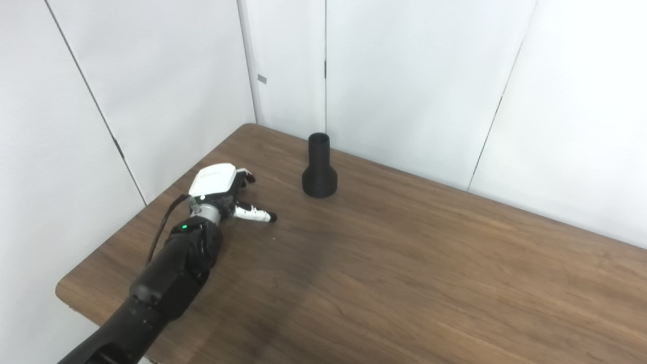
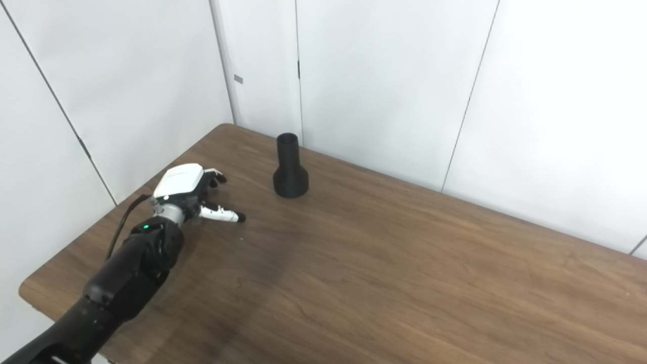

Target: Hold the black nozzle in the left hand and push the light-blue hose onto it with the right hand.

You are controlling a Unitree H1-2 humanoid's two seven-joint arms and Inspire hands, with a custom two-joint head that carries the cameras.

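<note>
The step in hand looks like the reach for the black flared plastic nozzle (image 1: 319,167), which stands upright on its wide base on the brown wood-grain tabletop (image 1: 404,263), ahead of the fingers (image 1: 255,214) and a little to their right, clearly apart from them. To take it well, I'd bring the white-and-black left hand (image 1: 222,192) in level and close around the narrow upper tube, not the flare, so it doesn't tip. The fingers are loosely spread, thumb jutting sideways, holding nothing and hovering near the wood. No light-blue hose or right hand shows from here.
</note>
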